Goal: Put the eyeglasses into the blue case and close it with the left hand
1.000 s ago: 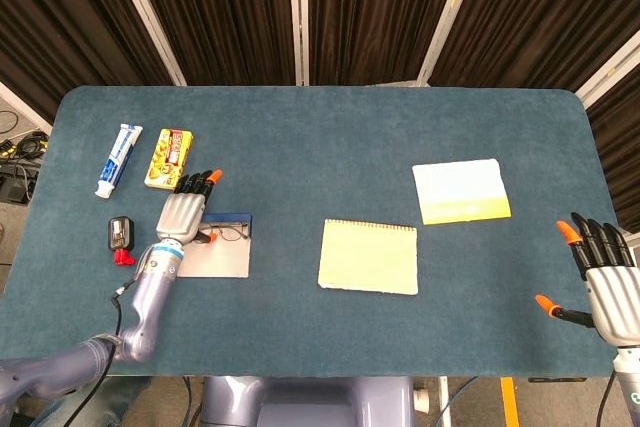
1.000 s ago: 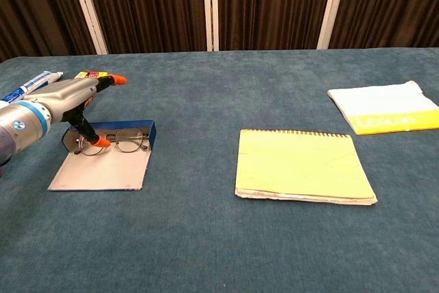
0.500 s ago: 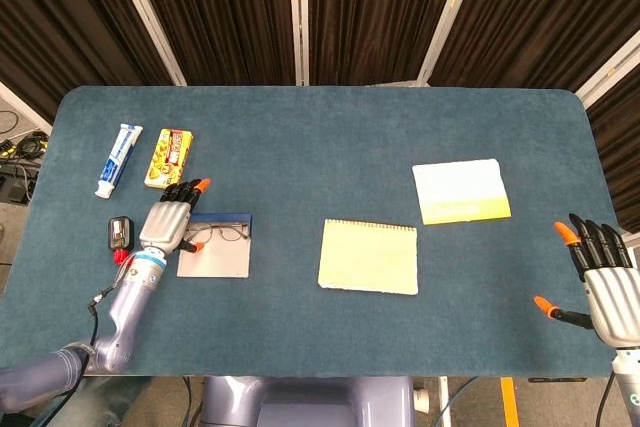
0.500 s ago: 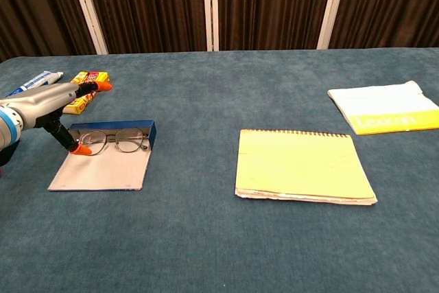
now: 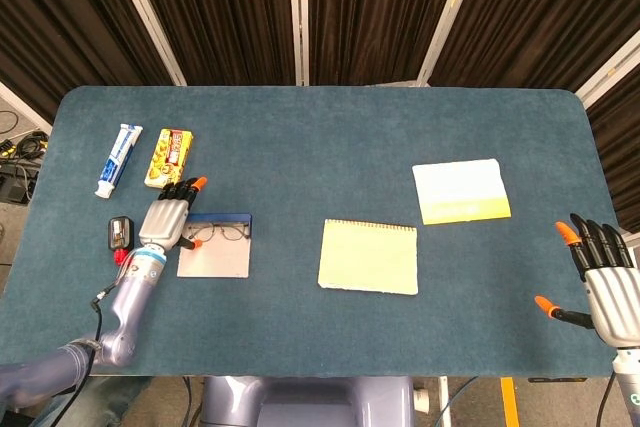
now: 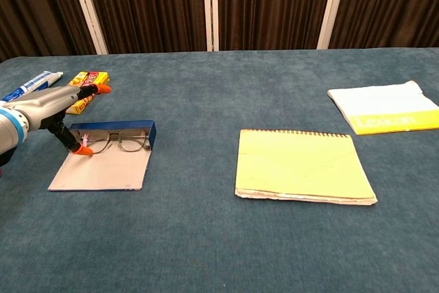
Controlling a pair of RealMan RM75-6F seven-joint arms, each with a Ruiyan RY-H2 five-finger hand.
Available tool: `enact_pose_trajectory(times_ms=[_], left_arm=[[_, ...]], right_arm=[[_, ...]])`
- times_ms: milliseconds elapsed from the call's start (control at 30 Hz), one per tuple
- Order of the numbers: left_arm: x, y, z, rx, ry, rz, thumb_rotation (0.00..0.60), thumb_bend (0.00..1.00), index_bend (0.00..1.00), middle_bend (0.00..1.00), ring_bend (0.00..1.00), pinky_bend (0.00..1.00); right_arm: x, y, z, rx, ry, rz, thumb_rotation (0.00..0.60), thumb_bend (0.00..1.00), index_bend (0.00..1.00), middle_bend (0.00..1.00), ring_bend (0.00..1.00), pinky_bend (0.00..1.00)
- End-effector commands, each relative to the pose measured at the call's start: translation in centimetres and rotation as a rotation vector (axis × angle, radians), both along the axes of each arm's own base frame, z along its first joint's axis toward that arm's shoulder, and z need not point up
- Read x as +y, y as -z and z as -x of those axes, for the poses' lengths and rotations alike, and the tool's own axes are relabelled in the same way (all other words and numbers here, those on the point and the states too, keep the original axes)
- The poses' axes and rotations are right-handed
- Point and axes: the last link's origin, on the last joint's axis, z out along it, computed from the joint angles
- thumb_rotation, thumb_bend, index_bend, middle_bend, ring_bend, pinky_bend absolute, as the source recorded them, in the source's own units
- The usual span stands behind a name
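The open blue case (image 5: pixel 215 257) (image 6: pixel 104 167) lies flat at the table's front left, its grey inside facing up. The eyeglasses (image 5: pixel 224 232) (image 6: pixel 118 141) lie folded along the case's far blue wall. My left hand (image 5: pixel 167 215) (image 6: pixel 49 105) hovers at the case's left end with its fingers stretched out and holds nothing. Its thumb tip points down beside the left lens. My right hand (image 5: pixel 604 282) is far off at the table's right front corner, fingers spread and empty; only the head view shows it.
A toothpaste tube (image 5: pixel 118 159) (image 6: pixel 30 85) and a yellow-red box (image 5: pixel 170 157) (image 6: pixel 86 93) lie behind the left hand. A small black and red device (image 5: pixel 120 236) sits left of it. A yellow notebook (image 5: pixel 368 256) (image 6: pixel 302 165) is mid-table, a white-yellow booklet (image 5: pixel 460 190) (image 6: pixel 384 114) further right.
My left hand has drawn back to the left, from over the eyeglasses to the case's left end. The eyeglasses stay lying in the case. My right hand has not moved.
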Motion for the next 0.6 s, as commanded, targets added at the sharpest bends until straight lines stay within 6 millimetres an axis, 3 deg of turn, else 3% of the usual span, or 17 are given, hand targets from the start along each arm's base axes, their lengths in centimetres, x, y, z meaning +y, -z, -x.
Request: enact_pose_trajectory(times_ms=[33, 367, 600], left_arm=[[0.5, 0.0, -0.2, -0.002, -0.004, -0.009, 0.600, 0.11, 0.00, 0.00, 0.00, 0.00], [0.4, -0.5, 0.1, -0.013, -0.003, -0.020, 0.600, 0.11, 0.00, 0.00, 0.00, 0.00], [-1.4, -2.3, 0.4, -0.033, 0.048, -0.019, 0.600, 0.11, 0.00, 0.00, 0.00, 0.00]], right_arm=[[0.0, 0.0, 0.1, 0.000, 0.004, 0.002, 0.600, 0.00, 0.01, 0.00, 0.00, 0.00], [0.0, 0.0, 0.1, 0.002, 0.006, 0.002, 0.600, 0.00, 0.01, 0.00, 0.00, 0.00], [0.0, 0.1, 0.0, -0.001, 0.002, -0.002, 0.600, 0.00, 0.01, 0.00, 0.00, 0.00]])
